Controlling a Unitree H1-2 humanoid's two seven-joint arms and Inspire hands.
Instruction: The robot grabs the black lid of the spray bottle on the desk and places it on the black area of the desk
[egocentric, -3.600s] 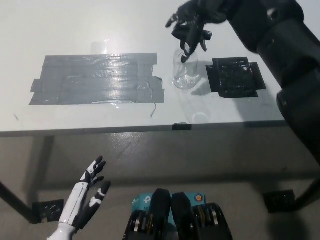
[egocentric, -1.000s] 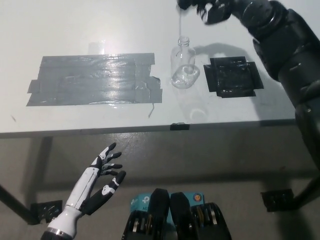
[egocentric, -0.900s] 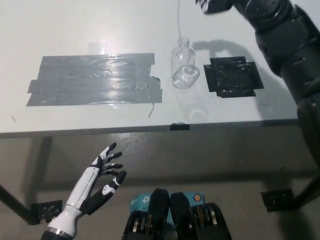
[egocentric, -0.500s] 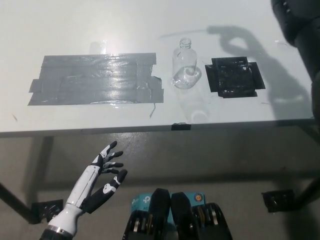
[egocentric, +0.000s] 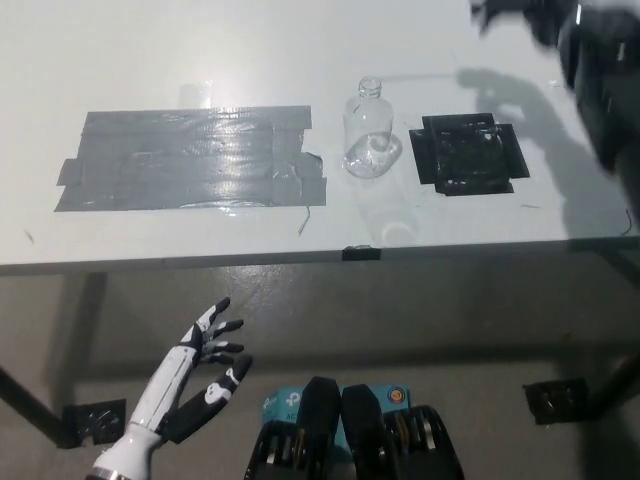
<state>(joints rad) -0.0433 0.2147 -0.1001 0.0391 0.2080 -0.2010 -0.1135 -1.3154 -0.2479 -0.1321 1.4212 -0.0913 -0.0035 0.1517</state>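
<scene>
- Just one view here, from the head cam, looking steeply down at the desk (egocentric: 200, 60) from its near side.
- Fairly far back: it takes in the desk's front edge, plus floor below that edge.
- No second camera, so nothing's shared.

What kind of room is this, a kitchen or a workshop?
Most likely a robot test lab, not a kitchen: a plain white desk marked with a grey tape patch and a black tape square, with only an uncapped clear bottle on it.
</scene>
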